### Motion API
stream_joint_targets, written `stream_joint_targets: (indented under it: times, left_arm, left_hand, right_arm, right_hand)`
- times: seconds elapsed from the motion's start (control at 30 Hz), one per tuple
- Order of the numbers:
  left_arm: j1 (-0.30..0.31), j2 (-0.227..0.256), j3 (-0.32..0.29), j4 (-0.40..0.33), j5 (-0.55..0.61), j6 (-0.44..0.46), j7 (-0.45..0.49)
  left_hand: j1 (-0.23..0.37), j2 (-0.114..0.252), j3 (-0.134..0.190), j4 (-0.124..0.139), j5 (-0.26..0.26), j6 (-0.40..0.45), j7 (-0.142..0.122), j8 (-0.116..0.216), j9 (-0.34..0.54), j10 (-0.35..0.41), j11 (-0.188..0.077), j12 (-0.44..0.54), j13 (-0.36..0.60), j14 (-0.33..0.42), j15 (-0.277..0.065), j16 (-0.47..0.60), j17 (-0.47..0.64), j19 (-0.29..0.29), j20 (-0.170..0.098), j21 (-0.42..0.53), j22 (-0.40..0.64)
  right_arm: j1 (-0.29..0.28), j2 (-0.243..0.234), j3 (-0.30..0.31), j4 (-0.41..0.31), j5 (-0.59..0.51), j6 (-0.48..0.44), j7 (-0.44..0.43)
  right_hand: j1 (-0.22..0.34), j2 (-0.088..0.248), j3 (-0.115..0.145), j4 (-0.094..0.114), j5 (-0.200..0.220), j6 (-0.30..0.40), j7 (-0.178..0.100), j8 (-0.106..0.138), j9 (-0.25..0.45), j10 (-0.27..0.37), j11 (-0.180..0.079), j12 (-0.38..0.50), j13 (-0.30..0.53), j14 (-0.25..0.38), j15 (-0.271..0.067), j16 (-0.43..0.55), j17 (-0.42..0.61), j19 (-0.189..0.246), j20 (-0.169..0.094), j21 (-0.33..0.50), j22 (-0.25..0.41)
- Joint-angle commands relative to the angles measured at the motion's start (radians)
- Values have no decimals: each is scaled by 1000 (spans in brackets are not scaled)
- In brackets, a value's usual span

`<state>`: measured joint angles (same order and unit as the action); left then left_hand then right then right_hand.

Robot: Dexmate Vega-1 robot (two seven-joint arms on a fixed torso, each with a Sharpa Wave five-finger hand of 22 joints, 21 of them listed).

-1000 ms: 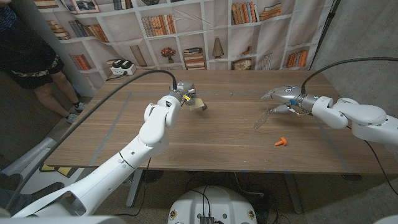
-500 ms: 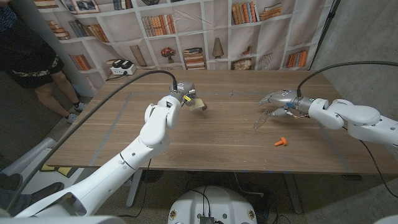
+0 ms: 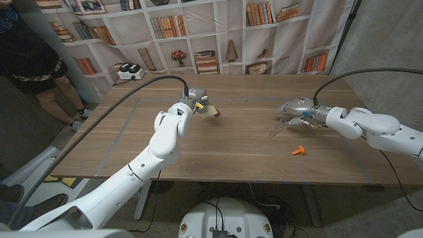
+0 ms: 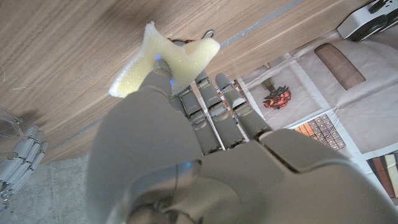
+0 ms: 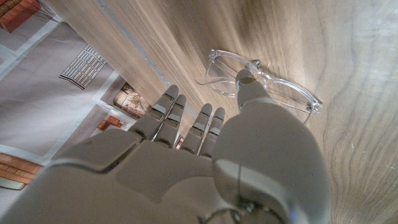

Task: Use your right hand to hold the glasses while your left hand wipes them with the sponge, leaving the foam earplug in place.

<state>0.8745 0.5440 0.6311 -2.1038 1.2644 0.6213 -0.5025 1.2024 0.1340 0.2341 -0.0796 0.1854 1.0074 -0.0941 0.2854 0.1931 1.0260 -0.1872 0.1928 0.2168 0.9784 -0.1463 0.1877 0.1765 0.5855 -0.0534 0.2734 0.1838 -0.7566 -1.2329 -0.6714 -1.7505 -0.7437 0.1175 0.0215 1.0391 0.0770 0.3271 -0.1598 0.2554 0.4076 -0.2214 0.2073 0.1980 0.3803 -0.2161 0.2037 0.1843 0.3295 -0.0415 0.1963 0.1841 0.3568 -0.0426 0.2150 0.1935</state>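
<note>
Sponge (image 4: 163, 61) is in my left hand (image 3: 192, 103), pinched up at the fingertips so the pale yellow foam sticks out past them, held a bit above the wooden table (image 3: 225, 142) on the left-middle part. Seen from the left wrist, one edge of it looks bent where my fingers (image 4: 214, 99) squeeze it.

Glasses (image 5: 264, 85) are clear-framed and lying on the table over on the right side, lenses flat-ish on the wood. My right hand (image 3: 295, 108) is right over them, fingers spread and curved downward like a claw. In the right wrist view my thumb tip sits at the bridge of the frame, but I honestly can't tell if it's touching or just hovering. The rest of the fingers aren't wrapped around anything, so nothing is gripped on that side.

Orange foam earplug (image 3: 299, 150) is sitting on the table near the glasses, closer to my edge, apart from both hands.
</note>
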Motion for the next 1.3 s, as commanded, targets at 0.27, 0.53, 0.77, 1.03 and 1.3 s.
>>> stream_joint_targets:
  times: [0.27, 0.53, 0.77, 1.03, 1.3]
  left_arm:
    - [5, -13, -5, 5, 17, -3, -8]
    - [6, -15, -6, 8, 16, -7, -8]
    - [13, -17, -8, 6, 21, 0, -11]
    - [16, -17, -11, 5, 22, 1, -15]
    - [5, -23, -7, 16, 21, -7, -13]
  left_hand:
    - [-1, -2, 18, 12, 5, 32, 24, 5, 2, 6, 0, 7, 4, -6, -66, -1, 3, -6, -71, -3, 5]
    - [-1, -4, 20, 13, 4, 32, 21, 4, 2, 5, 1, 7, 4, -5, -66, 0, 3, -6, -71, -4, 4]
    - [-1, -4, 22, 13, 5, 33, 22, 4, 3, 6, 1, 7, 4, -6, -67, 0, 3, -6, -73, -5, 4]
    - [-2, -5, 23, 14, 5, 31, 22, 3, 3, 4, -1, 6, 4, -6, -66, 0, 3, -7, -71, -6, 4]
    - [-3, -6, 25, 15, 5, 31, 20, 3, 3, 5, -2, 7, 5, -6, -66, 0, 3, -9, -70, -7, 5]
  right_arm:
    - [12, 30, -32, 33, -14, -6, 22]
    - [3, 35, -31, 43, 2, -14, 1]
    - [11, 51, -49, 46, -33, -34, 25]
    - [-2, 47, -40, 28, -35, -55, -10]
    - [-11, 38, -28, 16, -27, -56, -48]
  right_hand:
    - [-2, 6, -17, 16, -6, 26, 0, 11, 3, 30, 0, 12, 5, 25, -86, 9, 2, 16, -66, 11, 2]
    - [-6, 11, -36, 24, -17, 91, 0, 29, 5, 111, -1, 35, 8, 89, -107, 20, -1, 40, -72, 21, 3]
    - [-11, 32, -50, 34, -28, 246, -2, 65, 9, 254, -2, 66, 11, 225, -138, 28, -2, 65, -82, 28, 4]
    - [-12, 46, -53, 37, -36, 345, -2, 81, 10, 354, -3, 84, 13, 323, -152, 27, -2, 78, -88, 28, 1]
    - [-13, 48, -59, 39, -43, 452, -4, 100, 12, 465, 3, 106, 12, 381, -157, 16, -1, 95, -94, 27, 0]
